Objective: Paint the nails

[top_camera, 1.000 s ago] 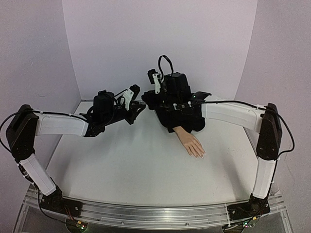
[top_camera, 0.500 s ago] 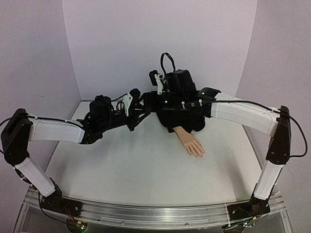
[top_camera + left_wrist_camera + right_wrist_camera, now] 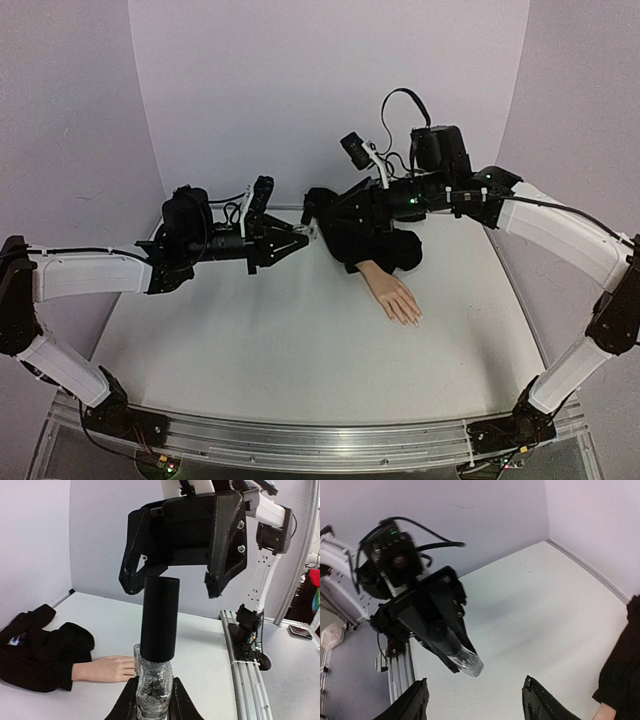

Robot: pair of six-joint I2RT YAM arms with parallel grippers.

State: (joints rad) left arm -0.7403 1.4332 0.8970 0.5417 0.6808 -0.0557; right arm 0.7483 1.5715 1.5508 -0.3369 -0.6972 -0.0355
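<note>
Pinching the clear bottle point(image 3: 152, 682) low down, the left gripper point(image 3: 153, 702) offers its black cap point(image 3: 160, 620) to the right gripper point(image 3: 171, 586), jaws spread, evidently for unscrewing.

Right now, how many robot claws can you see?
2. The left gripper is shut on the small clear bottle; the right gripper is open, close by its black cap. No others show.

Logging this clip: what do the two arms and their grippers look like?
The left arm and right arm are white tubular links with black joints and thin black wires alongside. The left gripper and right gripper are angular, matte black, two-fingered. A black cable loops above the right wrist, where small green lights glow.
</note>
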